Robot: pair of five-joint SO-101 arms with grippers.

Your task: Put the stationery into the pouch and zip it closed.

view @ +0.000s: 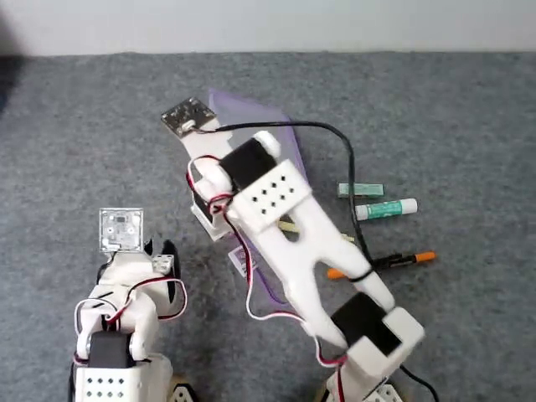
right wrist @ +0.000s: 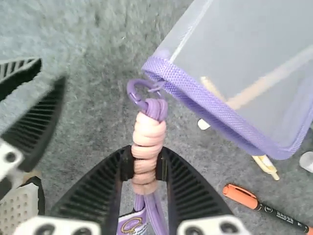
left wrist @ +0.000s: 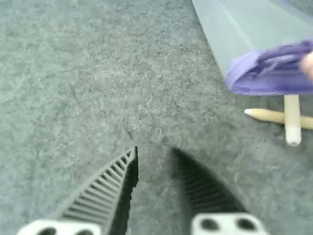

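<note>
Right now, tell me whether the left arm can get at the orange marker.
Probably not. The orange marker lies on the far side of the right arm and the pouch, which stretch between it and the open left tool.

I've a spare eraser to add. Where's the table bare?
Bare: the stretch left of the pouch, ahead of the left tool; right of the orange pen. Crowded: between pouch and pen, beneath the right arm; the right tool grips the pouch's strap.
</note>
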